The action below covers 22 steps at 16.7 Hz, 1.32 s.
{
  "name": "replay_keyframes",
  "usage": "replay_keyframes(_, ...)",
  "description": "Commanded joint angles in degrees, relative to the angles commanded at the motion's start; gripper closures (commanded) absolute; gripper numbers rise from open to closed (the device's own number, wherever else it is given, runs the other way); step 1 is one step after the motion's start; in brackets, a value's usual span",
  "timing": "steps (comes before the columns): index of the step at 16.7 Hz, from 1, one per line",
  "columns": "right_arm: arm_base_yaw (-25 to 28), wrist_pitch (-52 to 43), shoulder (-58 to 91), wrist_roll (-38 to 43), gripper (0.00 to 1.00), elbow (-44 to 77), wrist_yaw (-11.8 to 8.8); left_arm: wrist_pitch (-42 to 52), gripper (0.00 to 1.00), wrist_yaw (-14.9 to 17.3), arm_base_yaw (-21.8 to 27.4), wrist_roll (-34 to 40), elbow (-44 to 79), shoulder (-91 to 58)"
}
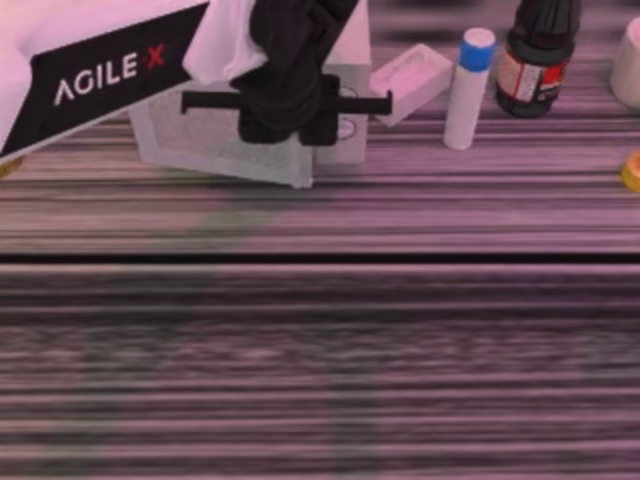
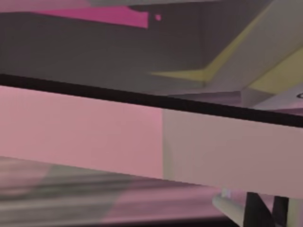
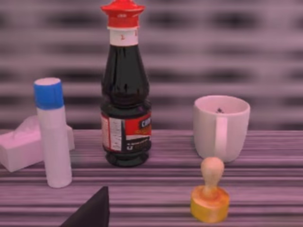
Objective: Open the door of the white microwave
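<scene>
The white microwave [image 1: 348, 58] stands at the back of the table, left of the middle. Its door [image 1: 200, 142], a white panel with a grey mesh window, stands swung a little way out, its free corner nearest the table's front. My left gripper [image 1: 288, 132] reaches down over the door's free end, beside the knob panel [image 1: 346, 128], and hides the upper part of that end. In the left wrist view the two dark fingers [image 2: 254, 213] stand close together with a thin pale strip between them, under the door's pale face [image 2: 227, 151]. My right gripper [image 3: 94, 213] is out of the top view.
To the right of the microwave along the back stand a small white box [image 1: 410, 80], a white tube with a blue cap [image 1: 468, 90], a dark sauce bottle [image 1: 538, 55] and a white mug [image 1: 628, 62]. A yellow stamp [image 1: 632, 170] sits at the right edge.
</scene>
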<state>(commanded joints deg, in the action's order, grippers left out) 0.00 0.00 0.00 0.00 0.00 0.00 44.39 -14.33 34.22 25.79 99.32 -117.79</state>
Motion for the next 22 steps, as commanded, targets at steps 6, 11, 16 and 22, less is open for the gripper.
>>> replay_keyframes(6,0.0,0.0,0.0,0.0,0.0,0.0,0.0,0.0,1.0,0.0,0.0,0.0,0.0,0.0)
replay_keyframes(11,0.0,0.0,0.0,0.0,0.0,0.0,0.0,0.0,1.0,0.0,0.0,0.0,0.0,0.0)
replay_keyframes(16,0.0,0.0,0.0,0.0,0.0,0.0,0.0,-1.0,1.0,0.8,0.1,-1.0,-1.4,1.0)
replay_keyframes(22,0.0,0.0,0.0,0.0,0.0,0.0,0.0,-3.7,1.0,3.0,-0.7,-6.0,-7.7,5.1)
